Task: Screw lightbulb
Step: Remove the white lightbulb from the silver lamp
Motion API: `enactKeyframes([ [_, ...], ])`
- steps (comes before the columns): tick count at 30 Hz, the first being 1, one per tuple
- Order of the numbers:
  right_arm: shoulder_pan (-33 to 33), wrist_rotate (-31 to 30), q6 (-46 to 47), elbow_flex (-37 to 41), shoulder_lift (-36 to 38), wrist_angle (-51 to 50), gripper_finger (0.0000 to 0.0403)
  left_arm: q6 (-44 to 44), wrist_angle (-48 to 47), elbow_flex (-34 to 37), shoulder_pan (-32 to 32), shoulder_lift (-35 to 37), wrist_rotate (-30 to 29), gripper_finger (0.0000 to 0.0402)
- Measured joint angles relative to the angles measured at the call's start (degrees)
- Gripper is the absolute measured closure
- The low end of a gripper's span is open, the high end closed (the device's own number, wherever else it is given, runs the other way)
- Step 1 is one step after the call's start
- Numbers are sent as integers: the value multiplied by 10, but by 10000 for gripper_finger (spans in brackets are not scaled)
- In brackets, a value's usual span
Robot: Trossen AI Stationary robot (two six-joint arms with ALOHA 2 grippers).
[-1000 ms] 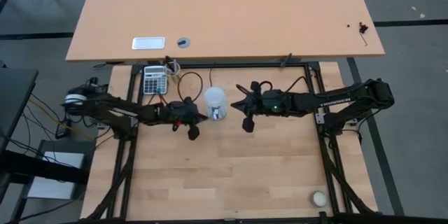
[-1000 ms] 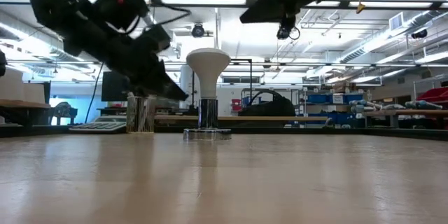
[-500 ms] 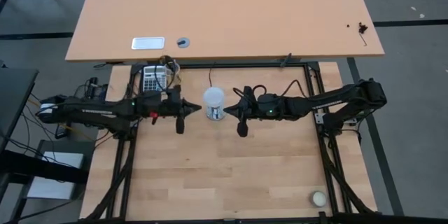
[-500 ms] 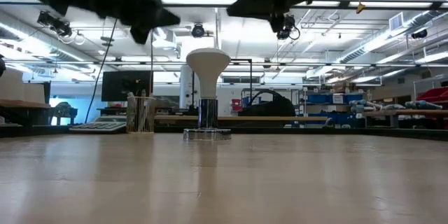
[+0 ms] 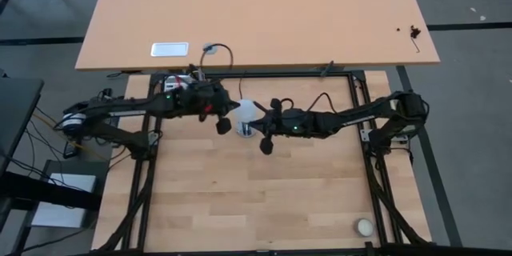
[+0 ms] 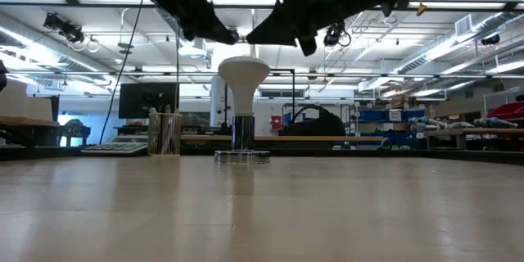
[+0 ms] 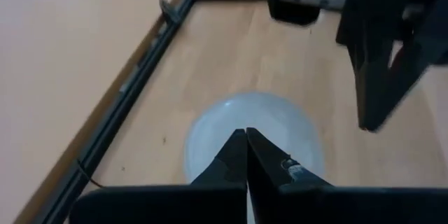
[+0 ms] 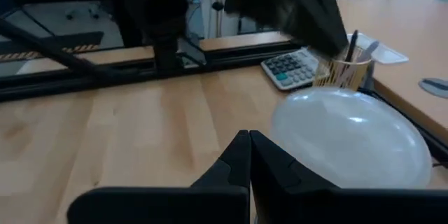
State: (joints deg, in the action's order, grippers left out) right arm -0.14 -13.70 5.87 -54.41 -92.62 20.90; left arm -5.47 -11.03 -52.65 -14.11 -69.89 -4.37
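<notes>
The lightbulb (image 5: 245,110), a white frosted globe on a grey screw base (image 6: 242,131), stands upright in the round silver socket disc (image 6: 242,156) at the middle of the table's far part. My left gripper (image 5: 227,117) is shut and hangs just left of and above the globe (image 6: 243,72). My right gripper (image 5: 262,122) is shut and hangs just right of and above it. In the low view both gripper tips, left (image 6: 232,39) and right (image 6: 250,38), sit a little above the globe's top. The globe shows under the shut fingers in the left wrist view (image 7: 280,122) and beside them in the right wrist view (image 8: 350,140).
A calculator (image 8: 294,66) and a cup of pens (image 8: 343,66) stand at the far left behind the bulb. A small cream ball (image 5: 365,226) lies at the near right corner. Black frame rails (image 5: 272,74) border the table; bare wood lies toward the near edge.
My left gripper has risen from low beside the bulb, drawn back left, then swung toward the far edge and in over the bulb's left side. My right gripper has slid toward the table's left, close to the globe. The bulb has stayed upright in place.
</notes>
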Motion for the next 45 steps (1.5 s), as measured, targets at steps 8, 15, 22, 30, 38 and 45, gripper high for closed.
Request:
enactKeyframes([
  [8, -20, -1, 5, -1, -8, -21, 392, -15, -16, -12, -5, -45, 1, 402],
  [15, -42, -1, 16, 0, -13, -38, 392, -14, -25, -12, -9, -45, -5, 402],
  [22, -48, -1, 15, 0, -13, -35, 392, -14, -33, -13, -9, -46, -5, 402],
  [30, -53, -20, 21, 0, -12, -35, 391, -14, -33, -13, -9, -54, -7, 402],
  [38, -96, -100, 51, 0, -4, -49, 391, -14, -33, -13, -7, -55, 5, 402],
  [45, -84, -47, 28, 0, 25, -60, 390, -17, -30, -13, -8, -55, 2, 402],
])
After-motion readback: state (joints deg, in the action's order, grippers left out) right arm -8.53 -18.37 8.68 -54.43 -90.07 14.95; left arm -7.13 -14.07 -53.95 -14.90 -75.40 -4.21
